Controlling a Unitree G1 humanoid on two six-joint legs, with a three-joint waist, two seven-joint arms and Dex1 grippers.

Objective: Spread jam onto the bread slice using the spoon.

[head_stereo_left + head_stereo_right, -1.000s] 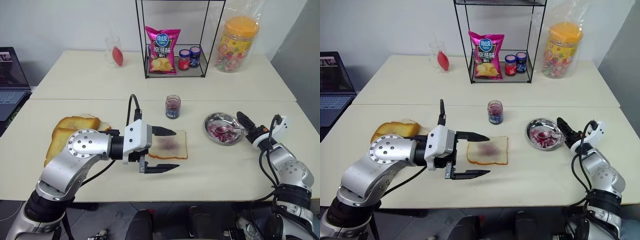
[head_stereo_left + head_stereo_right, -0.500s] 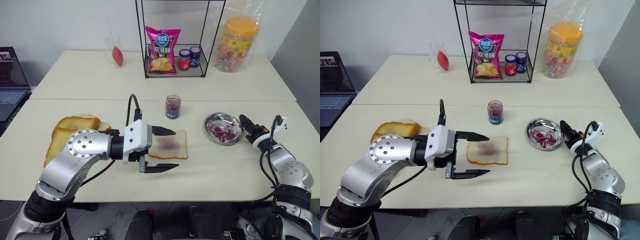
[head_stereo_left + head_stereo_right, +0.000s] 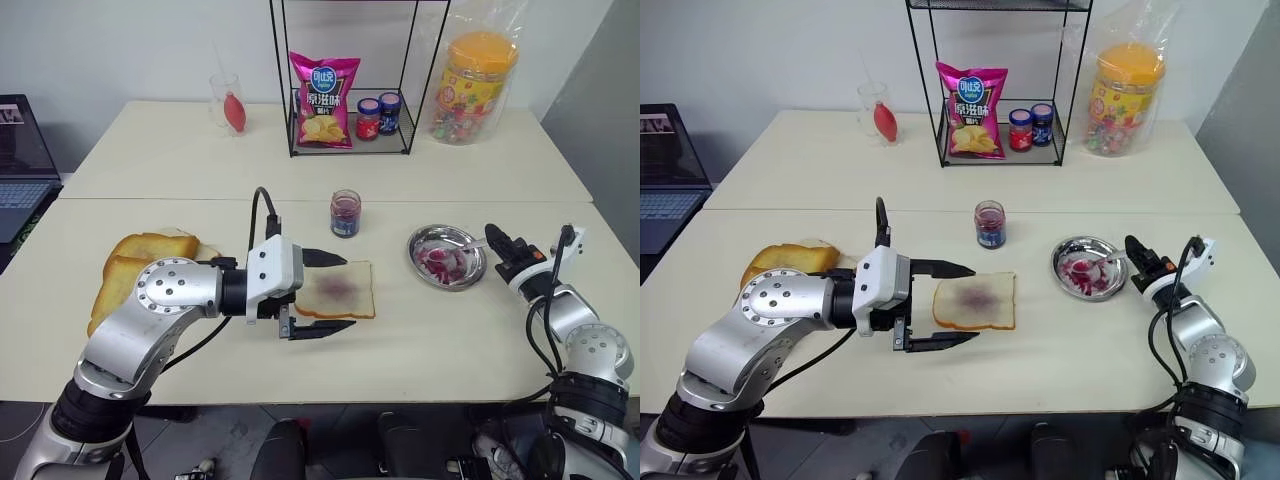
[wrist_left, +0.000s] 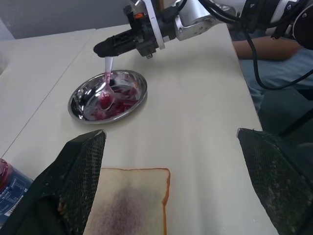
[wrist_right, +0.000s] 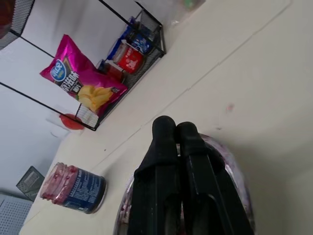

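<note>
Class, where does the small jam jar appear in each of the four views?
Left eye: jam jar behind the bread slice, mid-table.
Right eye: jar there too.
Left wrist: jar cut off, beside the slice.
Right wrist: jar near the metal dish.
Shared landmark: the metal dish.
</note>
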